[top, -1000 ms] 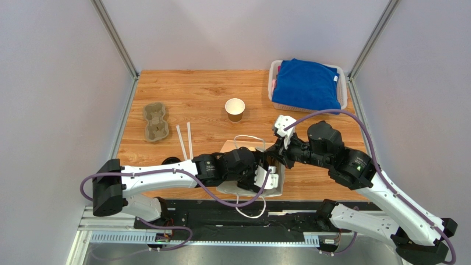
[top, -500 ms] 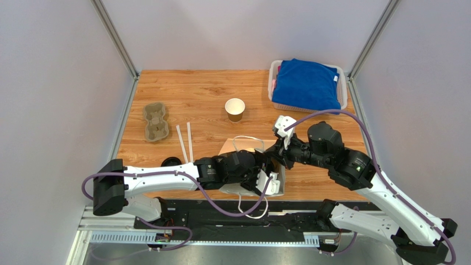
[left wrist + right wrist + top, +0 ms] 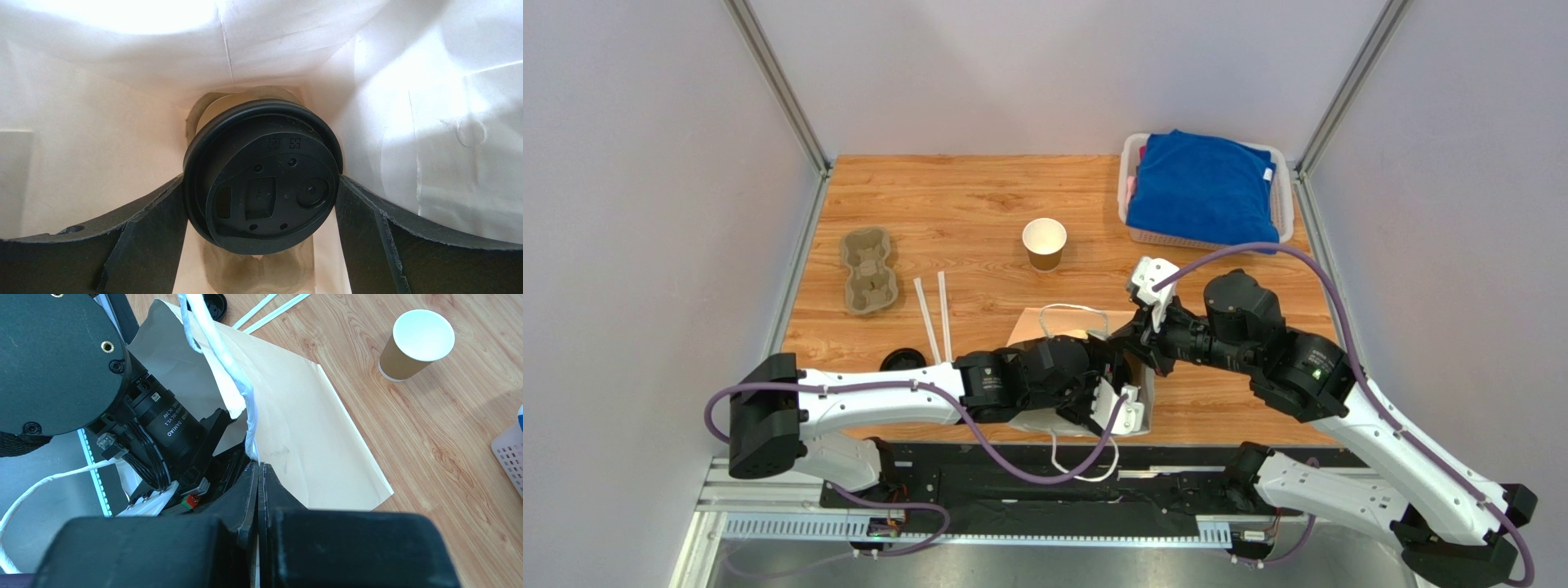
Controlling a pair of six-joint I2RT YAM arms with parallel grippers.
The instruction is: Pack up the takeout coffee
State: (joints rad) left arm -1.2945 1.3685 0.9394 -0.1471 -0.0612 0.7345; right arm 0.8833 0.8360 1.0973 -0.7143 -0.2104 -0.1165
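Note:
The takeout coffee point(image 3: 264, 184), a brown cup seen lid-on with its round black lid toward the camera, is inside the paper bag point(image 3: 92, 165). My left gripper point(image 3: 261, 205) holds it, with both fingers point(image 3: 147, 233) pressed against the sides of the lid. In the top view the left gripper point(image 3: 1114, 390) is deep inside the bag point(image 3: 1044, 326), so the cup is hidden there. My right gripper point(image 3: 258, 471) is shut on the bag's rim point(image 3: 248, 425) by its white handle and holds the mouth open; it also shows in the top view point(image 3: 1133, 338).
A lidless brown cup point(image 3: 1044, 243) stands behind the bag. A cardboard cup carrier point(image 3: 868, 270), two white straws point(image 3: 934, 312) and a loose black lid point(image 3: 903, 359) lie to the left. A white basket point(image 3: 1284, 184) with blue cloth sits at the back right.
My left gripper has shifted slightly sideways in the bag with the cup, uncovering the loose lid. The right gripper has kept its hold on the bag's rim.

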